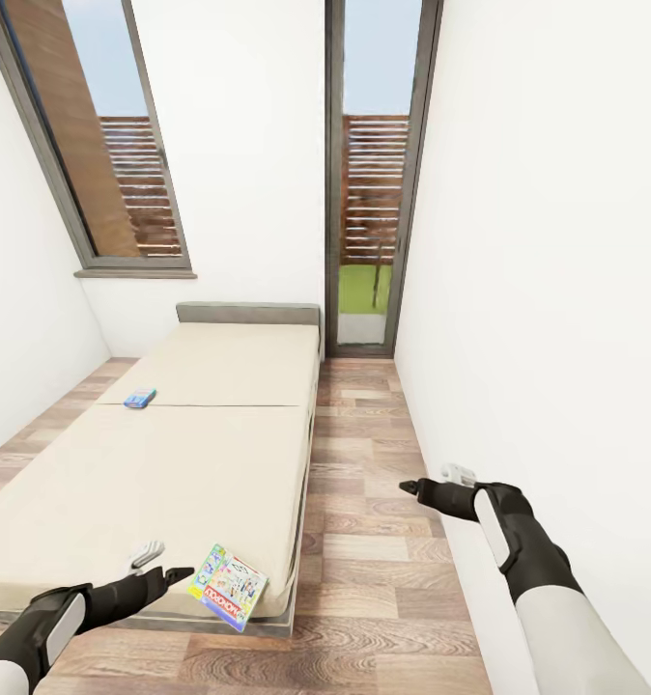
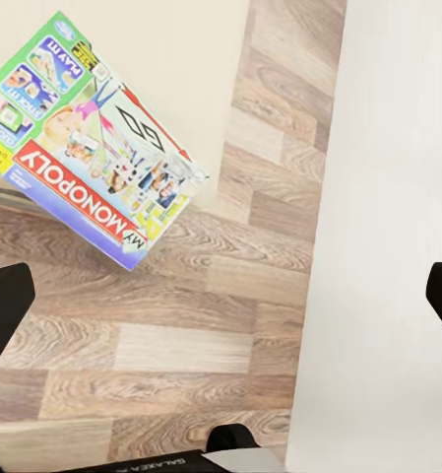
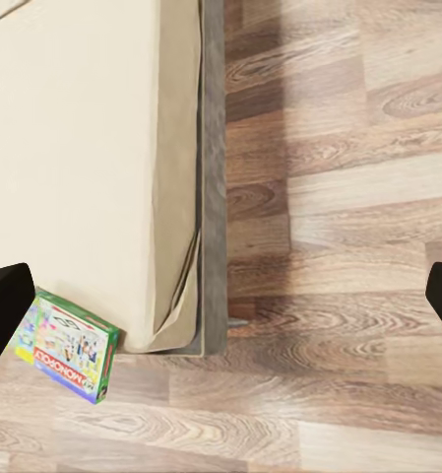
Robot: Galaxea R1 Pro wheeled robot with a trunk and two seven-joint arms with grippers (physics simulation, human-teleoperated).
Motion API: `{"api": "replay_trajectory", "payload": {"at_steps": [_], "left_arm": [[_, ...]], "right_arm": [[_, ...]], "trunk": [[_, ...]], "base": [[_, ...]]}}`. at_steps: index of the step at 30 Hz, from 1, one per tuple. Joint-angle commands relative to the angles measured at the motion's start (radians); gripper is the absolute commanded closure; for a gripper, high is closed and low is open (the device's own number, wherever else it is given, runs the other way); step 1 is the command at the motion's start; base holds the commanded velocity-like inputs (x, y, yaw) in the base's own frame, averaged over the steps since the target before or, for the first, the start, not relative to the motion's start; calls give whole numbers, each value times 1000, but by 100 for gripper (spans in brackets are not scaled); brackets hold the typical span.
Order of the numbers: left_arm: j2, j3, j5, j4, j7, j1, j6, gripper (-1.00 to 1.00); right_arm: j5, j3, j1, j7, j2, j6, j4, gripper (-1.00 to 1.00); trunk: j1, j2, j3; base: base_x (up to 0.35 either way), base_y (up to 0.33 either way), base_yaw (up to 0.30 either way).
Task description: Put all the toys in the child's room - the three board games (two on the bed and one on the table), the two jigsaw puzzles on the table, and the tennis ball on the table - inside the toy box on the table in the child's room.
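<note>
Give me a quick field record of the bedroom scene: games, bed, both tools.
near game: colourful My Monopoly box, overhanging the bed's near corner
far game: small blue box, flat on the mattress
bed: beige mattress on a grey frame
left tool: open, empty, beside the Monopoly box
right tool: open, empty, over the wood floor near the white wall

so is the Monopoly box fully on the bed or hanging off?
Hanging off. The Monopoly box sits at the bed corner, its near end jutting past the edge over the wooden floor.
</note>
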Motion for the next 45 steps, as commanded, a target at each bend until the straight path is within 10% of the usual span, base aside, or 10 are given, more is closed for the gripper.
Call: {"api": "replay_trajectory", "payload": {"at_steps": [1,17,30,45], "left_arm": [[0,3,4,0,-3,-1,8,-100],[2,4,6,0,-7,-1,6,-100],[0,5,6,1,-7,-1,6,-100],[0,4,5,0,-7,-1,6,-100]], "right_arm": [[-5,-2,-1,0,2,6,-1,-100],[-4,-2,-1,-2,7,8,-15,-100],[-6,2,111,2,21,160,-393,-100],[-5,1,123,0,36,169,-419,-100]], "trunk": [[4,-9,-5],[66,-121,-55],[116,-212,-96],[173,-317,-143]], "base": [[0,0,0],[0,0,0],[0,0,0],[0,0,0]]}}
